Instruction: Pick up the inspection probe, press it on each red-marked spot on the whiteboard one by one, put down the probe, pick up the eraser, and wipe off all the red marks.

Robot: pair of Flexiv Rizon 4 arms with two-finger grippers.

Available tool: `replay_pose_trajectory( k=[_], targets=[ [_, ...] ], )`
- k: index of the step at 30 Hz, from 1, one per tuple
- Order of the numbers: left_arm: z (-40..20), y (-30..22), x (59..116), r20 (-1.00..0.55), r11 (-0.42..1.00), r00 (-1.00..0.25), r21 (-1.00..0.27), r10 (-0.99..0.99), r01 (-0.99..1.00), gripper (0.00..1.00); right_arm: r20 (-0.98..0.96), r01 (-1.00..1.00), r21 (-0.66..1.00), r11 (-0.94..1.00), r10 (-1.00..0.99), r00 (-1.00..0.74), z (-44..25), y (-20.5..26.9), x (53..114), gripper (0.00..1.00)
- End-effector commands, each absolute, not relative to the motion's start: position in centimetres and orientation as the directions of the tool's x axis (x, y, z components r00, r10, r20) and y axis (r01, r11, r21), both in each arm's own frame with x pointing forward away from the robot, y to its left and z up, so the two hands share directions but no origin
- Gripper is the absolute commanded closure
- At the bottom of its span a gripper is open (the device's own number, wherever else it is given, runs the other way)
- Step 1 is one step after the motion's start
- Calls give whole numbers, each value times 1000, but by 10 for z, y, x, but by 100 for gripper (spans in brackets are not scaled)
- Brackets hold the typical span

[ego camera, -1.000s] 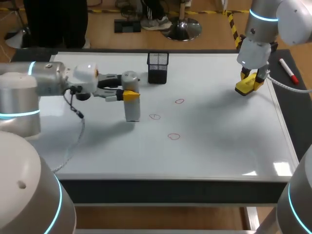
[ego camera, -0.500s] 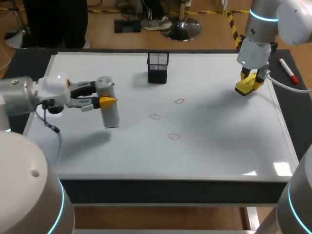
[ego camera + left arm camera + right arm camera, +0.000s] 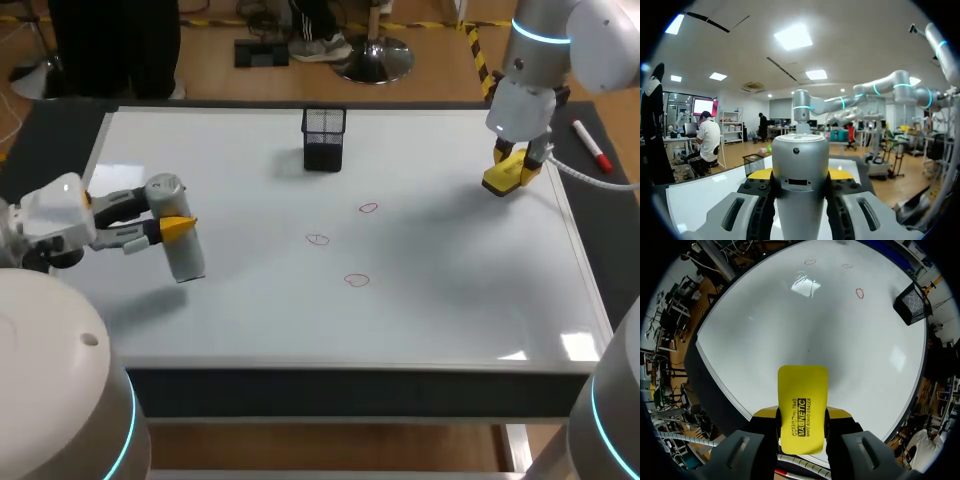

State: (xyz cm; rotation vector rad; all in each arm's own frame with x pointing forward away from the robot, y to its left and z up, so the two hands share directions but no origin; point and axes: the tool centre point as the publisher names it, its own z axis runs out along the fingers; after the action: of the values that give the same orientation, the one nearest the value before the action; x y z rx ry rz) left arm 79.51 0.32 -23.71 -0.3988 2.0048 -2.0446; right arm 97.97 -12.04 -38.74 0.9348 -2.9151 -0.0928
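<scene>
Our black mesh holder (image 3: 324,138) stands at 12 o'clock on the whiteboard (image 3: 450,300); what it holds we cannot tell. Three red marks (image 3: 356,280) sit near the board's middle, and a red marker (image 3: 592,145) lies just off its edge at 2 o'clock. At 9 o'clock our left gripper (image 3: 172,226) lies level, pinching the silver probe (image 3: 188,258), which stands nearly upright; whether its foot touches the board we cannot tell. At 2 o'clock our right gripper (image 3: 515,168) points down, clamped on the yellow eraser (image 3: 503,180) over the board.
</scene>
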Motion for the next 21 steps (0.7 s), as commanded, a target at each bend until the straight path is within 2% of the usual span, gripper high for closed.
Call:
replay_pose_trajectory(
  k=[1,21],
  targets=[
    [-230,15,784,12,-8,-876,-1000,-483,-10,100,59,-579,79,812,-584,-810,-387,-121,980,100],
    [-228,30,785,-1,4,-858,-1000,-514,-1,100,59,-579,79,812,-584,-810,-387,-121,980,100]
  ],
)
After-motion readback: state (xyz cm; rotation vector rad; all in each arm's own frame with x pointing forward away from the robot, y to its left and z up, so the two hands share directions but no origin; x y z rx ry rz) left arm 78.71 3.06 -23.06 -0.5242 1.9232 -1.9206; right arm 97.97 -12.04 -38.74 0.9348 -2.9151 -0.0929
